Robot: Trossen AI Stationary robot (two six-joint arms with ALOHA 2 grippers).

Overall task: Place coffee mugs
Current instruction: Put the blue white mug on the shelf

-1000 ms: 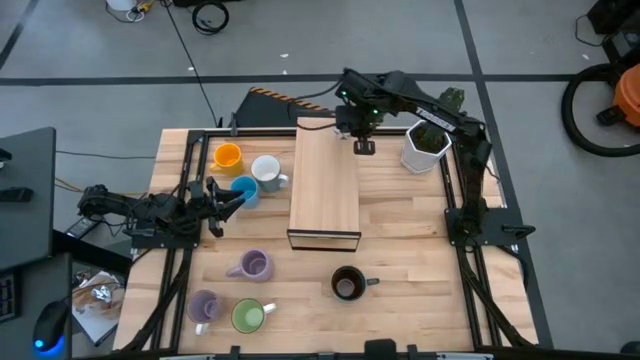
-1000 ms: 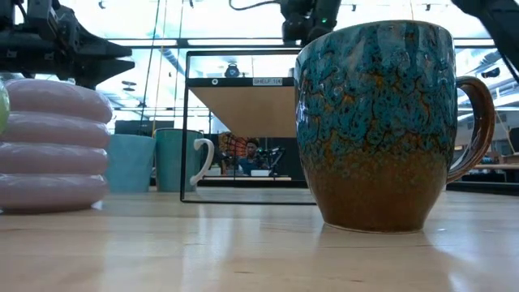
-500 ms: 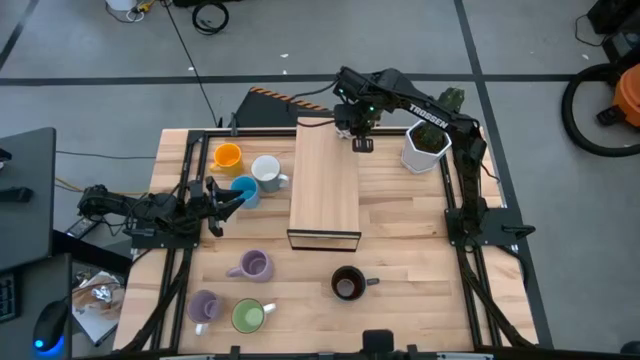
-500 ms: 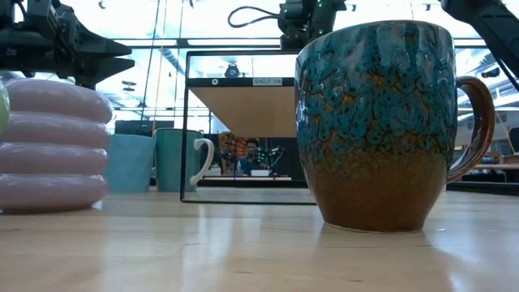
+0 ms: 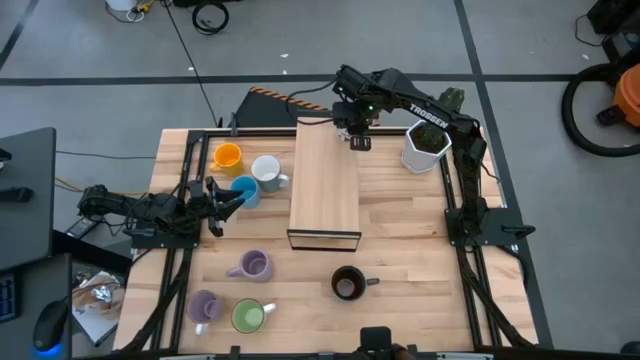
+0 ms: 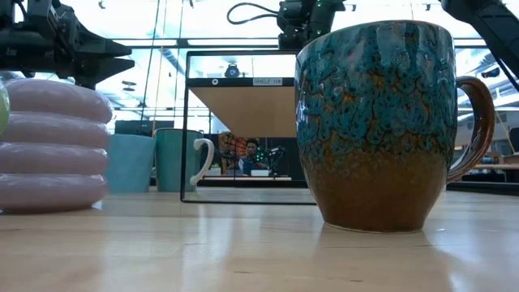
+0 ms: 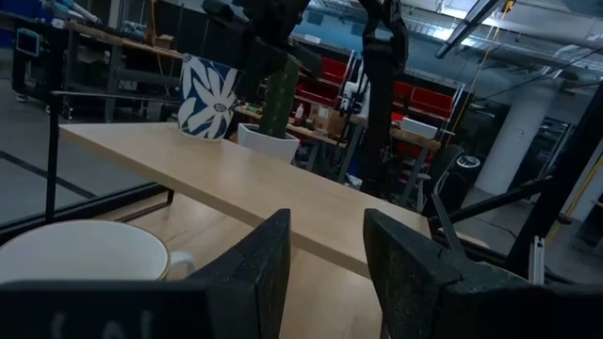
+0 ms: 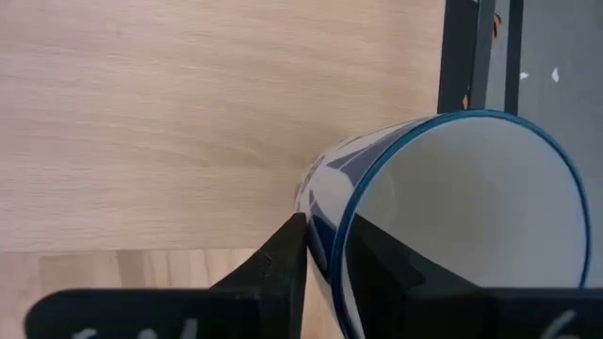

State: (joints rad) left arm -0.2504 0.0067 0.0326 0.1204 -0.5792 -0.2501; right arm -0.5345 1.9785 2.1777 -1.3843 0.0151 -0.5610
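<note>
My right gripper [image 5: 356,136] is part open around the wall of a white mug with blue flowers and a blue rim [image 8: 452,217] over the far end of the wooden shelf top [image 5: 325,185]; this mug also shows in the left wrist view [image 7: 207,96]. My left gripper [image 5: 214,194] is open and empty, held up at the table's left, beside the light blue mug [image 5: 243,190] and a white mug [image 5: 267,172]. An orange mug [image 5: 228,155], two lavender mugs [image 5: 253,265] [image 5: 204,305], a green mug [image 5: 248,317] and a dark brown mug [image 5: 347,283] stand on the table. My right gripper's fingers stand parted about the flowered mug's wall at the rim [image 8: 328,226], one finger inside [image 8: 377,268] and one outside [image 8: 273,273]. The fingers come from above, pointing down. The mug is upright at the shelf top's far end; whether its base touches the wood I cannot tell.
A white hexagonal pot with a cactus [image 5: 425,146] stands at the far right, close to the right arm. The shelf has a black frame and an open space beneath [image 6: 243,154]. Bare wood lies right of the shelf [image 5: 410,215]. A person shows far behind the table [image 6: 253,154].
My right gripper has gone a little toward the table's far edge with the flowered mug, opening a little around it over the shelf top's far end.
</note>
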